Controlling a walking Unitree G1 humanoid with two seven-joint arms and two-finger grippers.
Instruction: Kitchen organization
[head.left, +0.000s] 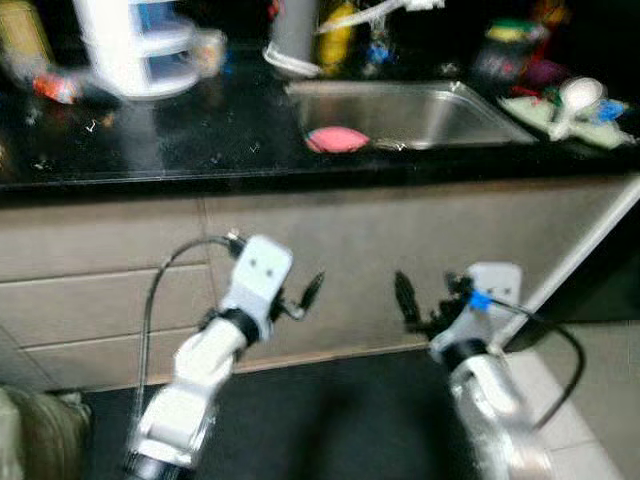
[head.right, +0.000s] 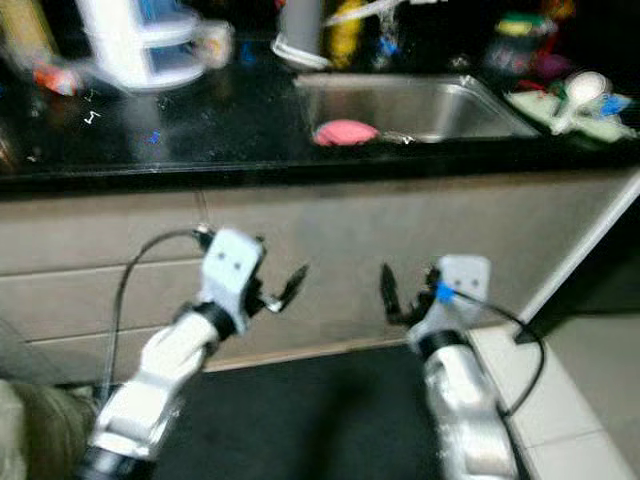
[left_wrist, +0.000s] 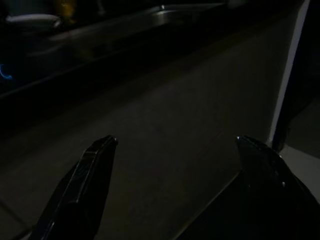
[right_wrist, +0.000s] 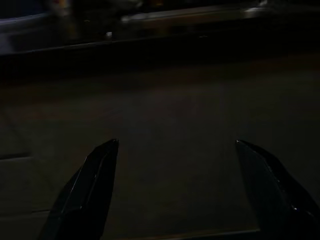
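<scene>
1. The steel sink (head.left: 440, 112) is set into the black bench (head.left: 150, 140), its near rim running just behind the bench's front edge.
2. A pink sponge-like object (head.left: 336, 139) lies in the sink against its left wall.
3. Left of the sink, a white tiered rack (head.left: 140, 45) stands toward the back of the bench, with bare black surface between it and the sink.
4. Behind the sink stand a grey cylinder (head.left: 292, 30) and blurred bottles; to the sink's right, a white ladle (head.left: 575, 98) rests on a pale mat (head.left: 570, 120).
5. Below the sink, the beige cabinet front (head.left: 380, 250) drops straight to the floor, where a dark mat (head.left: 300, 420) lies.
6. The left end effector (head.left: 303, 297) hangs below the sink, in front of the cabinet front and short of it, fingers (left_wrist: 92, 170) spread apart, holding nothing.
7. The right end effector (head.left: 408, 303) hangs beside it at the same height, fingers (right_wrist: 95, 175) likewise spread and empty, with open space between the two.
8. To the sink's lower right, the cabinet front ends at a pale vertical edge (head.left: 590, 250), with light floor tiles (head.left: 590, 400) beyond.
</scene>
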